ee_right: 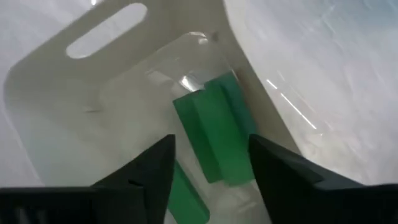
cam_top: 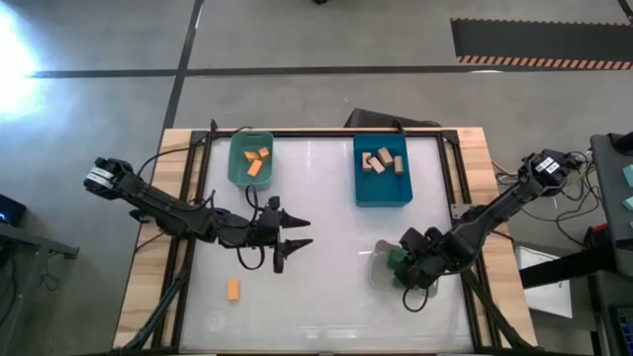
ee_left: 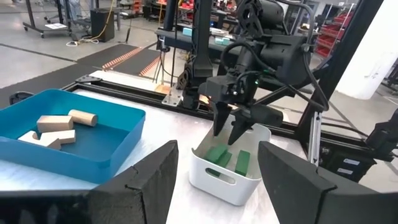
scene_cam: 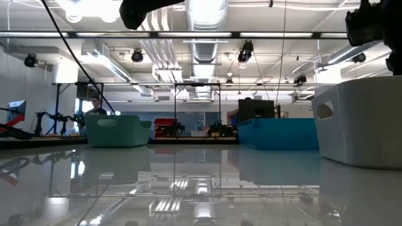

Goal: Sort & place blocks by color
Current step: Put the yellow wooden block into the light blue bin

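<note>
My right gripper (ee_right: 211, 143) hangs open and empty over the clear bin (cam_top: 380, 269), fingers pointing down, as the left wrist view also shows (ee_left: 227, 134). Green blocks (ee_right: 214, 130) (ee_left: 242, 162) lie flat on that bin's floor. My left gripper (cam_top: 305, 232) hovers open near the table's middle, pointing toward the right side. One orange block (cam_top: 233, 289) lies flat on the table, nearer than the left gripper. Orange blocks (cam_top: 256, 161) sit in the teal bin (cam_top: 237, 170). Tan blocks (ee_left: 56, 127) rest in the blue bin (cam_top: 386, 193).
The teal bin (scene_cam: 119, 130) and blue bin (scene_cam: 276, 133) stand side by side near the far edge, the clear bin (scene_cam: 361, 122) near the right front. Dark frame rails (cam_top: 188, 247) run along the table's left and right sides. Bare tabletop lies between the bins.
</note>
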Controlling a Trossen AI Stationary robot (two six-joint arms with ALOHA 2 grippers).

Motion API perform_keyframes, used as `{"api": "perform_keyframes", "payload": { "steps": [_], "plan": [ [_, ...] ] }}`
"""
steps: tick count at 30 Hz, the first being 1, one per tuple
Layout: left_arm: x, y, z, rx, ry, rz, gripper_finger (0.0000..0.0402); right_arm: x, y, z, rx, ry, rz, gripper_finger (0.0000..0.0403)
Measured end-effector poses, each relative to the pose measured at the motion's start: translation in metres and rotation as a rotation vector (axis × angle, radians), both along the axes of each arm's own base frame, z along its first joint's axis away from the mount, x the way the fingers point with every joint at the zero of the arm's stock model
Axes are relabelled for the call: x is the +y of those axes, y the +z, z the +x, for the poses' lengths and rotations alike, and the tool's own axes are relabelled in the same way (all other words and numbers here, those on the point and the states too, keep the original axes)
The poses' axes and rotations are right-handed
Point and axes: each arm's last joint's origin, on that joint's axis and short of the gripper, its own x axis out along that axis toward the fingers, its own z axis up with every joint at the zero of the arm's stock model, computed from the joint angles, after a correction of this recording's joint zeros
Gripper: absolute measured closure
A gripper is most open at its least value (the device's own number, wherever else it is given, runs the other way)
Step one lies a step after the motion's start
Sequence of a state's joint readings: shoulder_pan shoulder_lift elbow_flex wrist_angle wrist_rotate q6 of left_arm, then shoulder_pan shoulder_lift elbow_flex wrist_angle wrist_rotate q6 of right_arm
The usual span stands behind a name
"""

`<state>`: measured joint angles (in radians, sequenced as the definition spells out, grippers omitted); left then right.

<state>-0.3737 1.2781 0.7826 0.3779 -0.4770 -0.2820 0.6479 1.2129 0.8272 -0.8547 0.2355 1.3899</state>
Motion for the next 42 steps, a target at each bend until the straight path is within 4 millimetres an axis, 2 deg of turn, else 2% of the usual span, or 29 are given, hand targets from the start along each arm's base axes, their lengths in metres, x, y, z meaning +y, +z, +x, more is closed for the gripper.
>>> {"api": "perform_keyframes", "payload": {
  "steps": [4,9,12,15,18,22,27,31,37,42],
  "plan": [
    [0.0,-0.003,0.0,0.025,0.01,-0.066,0.0195,0.002,0.008,0.003,-0.019,0.028,0.005,0.0186],
    [0.002,-0.021,-0.005,0.18,0.07,-0.253,0.0199,0.006,0.029,0.013,-0.133,0.098,-0.072,0.0187],
    [0.003,-0.037,-0.013,0.39,0.121,-0.41,0.0204,0.008,0.044,0.019,-0.218,0.152,-0.167,0.0194],
    [0.001,-0.053,-0.026,0.687,0.19,-0.591,0.021,0.008,0.061,0.025,-0.295,0.197,-0.269,0.0201],
    [-0.01,-0.071,-0.044,0.985,0.257,-0.69,0.0218,0.009,0.074,0.029,-0.349,0.237,-0.357,0.0207],
    [-0.027,-0.083,-0.062,1.209,0.359,-0.773,0.0222,0.009,0.086,0.032,-0.384,0.285,-0.433,0.0213],
    [-0.046,-0.09,-0.073,1.283,0.439,-0.833,0.0222,0.01,0.09,0.032,-0.388,0.321,-0.456,0.0218],
    [-0.056,-0.096,-0.078,1.299,0.489,-0.847,0.0222,0.009,0.085,0.031,-0.371,0.328,-0.464,0.0218],
    [-0.068,-0.106,-0.082,1.318,0.552,-0.858,0.0222,0.008,0.075,0.029,-0.347,0.32,-0.463,0.0218],
    [-0.073,-0.112,-0.083,1.334,0.584,-0.859,0.0222,0.008,0.075,0.03,-0.349,0.318,-0.461,0.0219]
  ]
}}
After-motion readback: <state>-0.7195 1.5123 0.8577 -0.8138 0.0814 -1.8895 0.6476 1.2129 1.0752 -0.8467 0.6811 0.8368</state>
